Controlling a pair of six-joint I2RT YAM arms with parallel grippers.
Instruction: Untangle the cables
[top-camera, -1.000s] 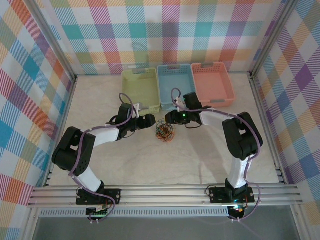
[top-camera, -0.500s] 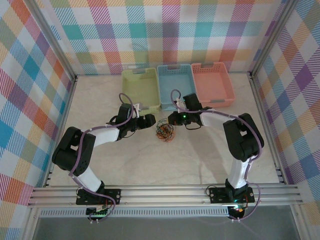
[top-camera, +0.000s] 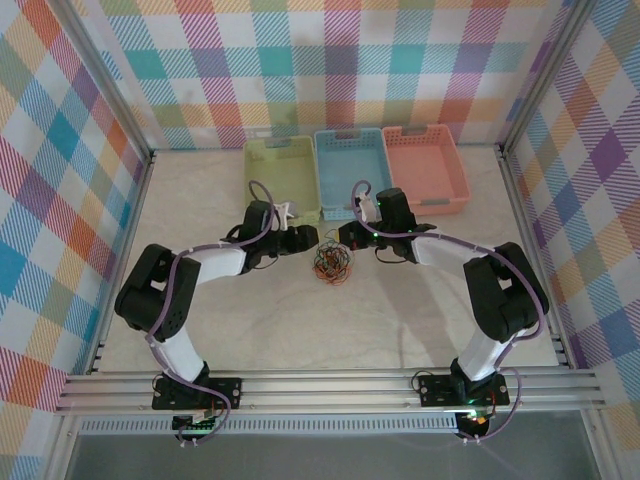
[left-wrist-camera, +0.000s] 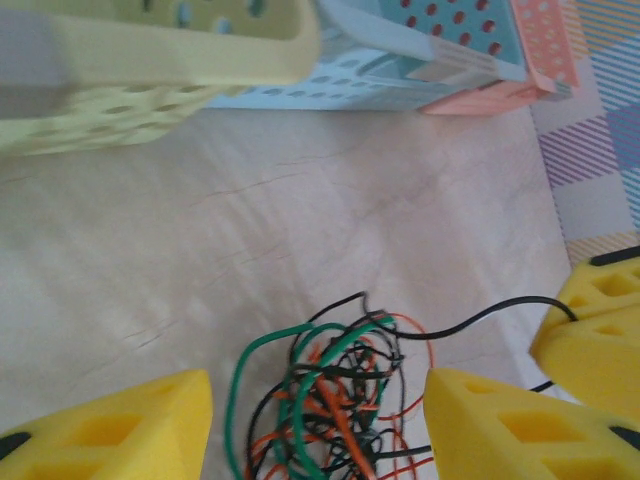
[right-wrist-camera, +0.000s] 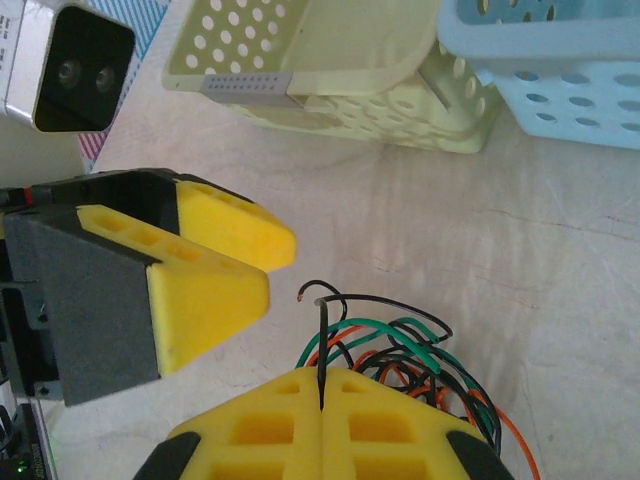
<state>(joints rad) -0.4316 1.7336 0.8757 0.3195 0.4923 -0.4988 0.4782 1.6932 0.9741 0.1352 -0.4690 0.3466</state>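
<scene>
1. Cables (top-camera: 331, 263): a small knot of orange, black and green strands. It lies on the table (top-camera: 400, 320) between the two grippers, just in front of the baskets.
2. Left gripper (left-wrist-camera: 318, 400): jaws apart, one yellow pad to either side of the knot. Whether a pad touches a strand cannot be told.
3. Right gripper (right-wrist-camera: 322, 385): jaws together, clamped on one black strand of the cables that stands upright at the knot's edge.
4. Green basket (top-camera: 283, 180), blue basket (top-camera: 352, 165), pink basket (top-camera: 425, 165): side by side in a row beyond the knot. The green basket's near corner is close to the left gripper.
5. In the way: the two grippers face each other closely across the knot.
</scene>
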